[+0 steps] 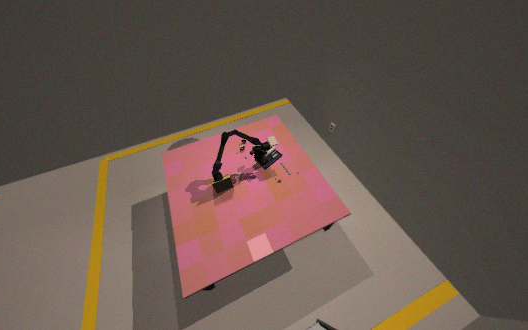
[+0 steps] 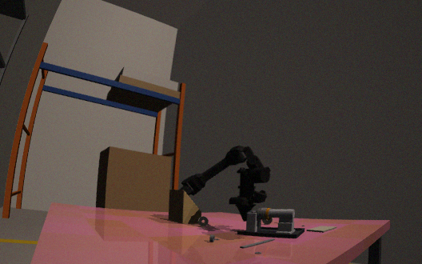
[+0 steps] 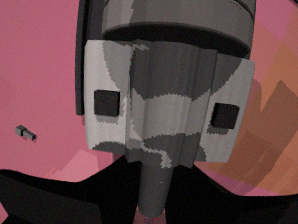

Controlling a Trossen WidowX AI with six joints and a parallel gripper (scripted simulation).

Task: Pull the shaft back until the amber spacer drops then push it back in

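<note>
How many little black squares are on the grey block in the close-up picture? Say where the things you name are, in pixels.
2. One black square (image 3: 106, 103) is on the left side of the grey block (image 3: 167, 112) (image 2: 252, 222), and another black square (image 3: 224, 115) is on its right. More could hide on sides we can't see.

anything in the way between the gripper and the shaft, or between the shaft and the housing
Nothing visible between the gripper and the shaft: the fingers are shut on its end. Toward the housing, the amber spacer sits in line, the one meant to drop.
</note>
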